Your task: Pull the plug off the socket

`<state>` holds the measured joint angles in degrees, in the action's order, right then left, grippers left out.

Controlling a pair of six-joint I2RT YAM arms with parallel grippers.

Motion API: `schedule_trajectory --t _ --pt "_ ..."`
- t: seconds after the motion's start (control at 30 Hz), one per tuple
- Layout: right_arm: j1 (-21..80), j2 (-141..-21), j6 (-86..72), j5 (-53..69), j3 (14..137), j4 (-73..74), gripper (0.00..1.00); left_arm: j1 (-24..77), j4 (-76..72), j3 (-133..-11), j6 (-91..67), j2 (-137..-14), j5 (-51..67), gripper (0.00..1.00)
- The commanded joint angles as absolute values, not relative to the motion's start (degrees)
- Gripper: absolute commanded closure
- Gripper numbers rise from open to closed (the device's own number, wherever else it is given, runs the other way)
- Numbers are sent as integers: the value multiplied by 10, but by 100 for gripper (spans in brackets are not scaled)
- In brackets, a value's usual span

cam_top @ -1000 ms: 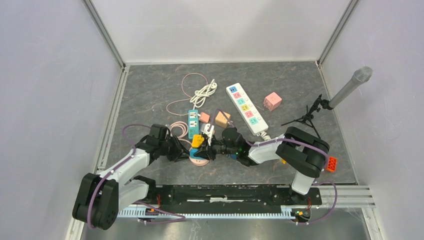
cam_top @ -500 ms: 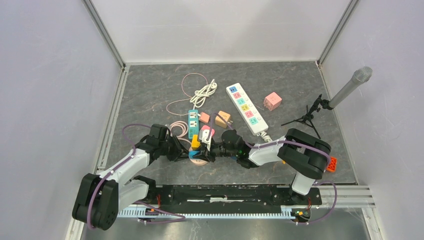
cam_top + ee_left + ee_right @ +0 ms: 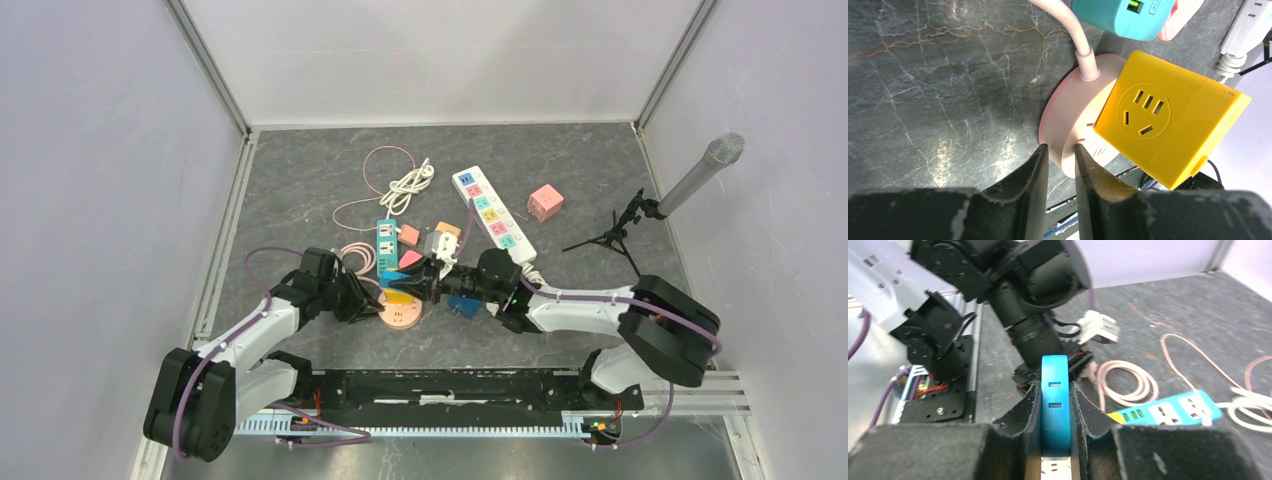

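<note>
Grey marbled tabletop fills the enclosure. The landmark on it is a round pale-pink plastic socket base, lying flat near the front edge between the two arms. A thick pink cord leaves the base's far rim. A glossy yellow cube adapter, with a three-slot outlet on its upper face, sits on the base toward its back rim.

The left gripper reaches in from the left of the base with its jaws drawn close on the rim, which appears to pin the base to the table. The right gripper is clamped tight on a bright blue flat-sided plastic plug. This is a smooth, hard block with two small slots on its narrow edge, seated deep between the fingers. It hangs in the air above the back part of the base and apart from it.

No blue shows on the base's face in the left wrist view, so the pull itself looks done and the step in hand is the withdrawal. The next move calls for carrying the plug to the right of the base and setting it on bare table before the jaws part. The left grip should hold the base down until then. The plug's slick sides could slip if the wrist tilts.
</note>
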<state>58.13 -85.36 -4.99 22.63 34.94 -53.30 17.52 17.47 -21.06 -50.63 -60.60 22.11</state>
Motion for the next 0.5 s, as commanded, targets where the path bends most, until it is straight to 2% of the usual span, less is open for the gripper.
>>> schedule_trajectory --t 0.0,0.23,0.47 --pt "566 -795 -43 139 327 -469 100 177 213 -231 -507 -588 157 66" --pt "560 -775 -104 -63 358 -259 99 177 207 -285 -490 -584 167 57" --pt "526 -816 -158 -85 383 -220 99 177 203 -299 -489 -587 180 51"
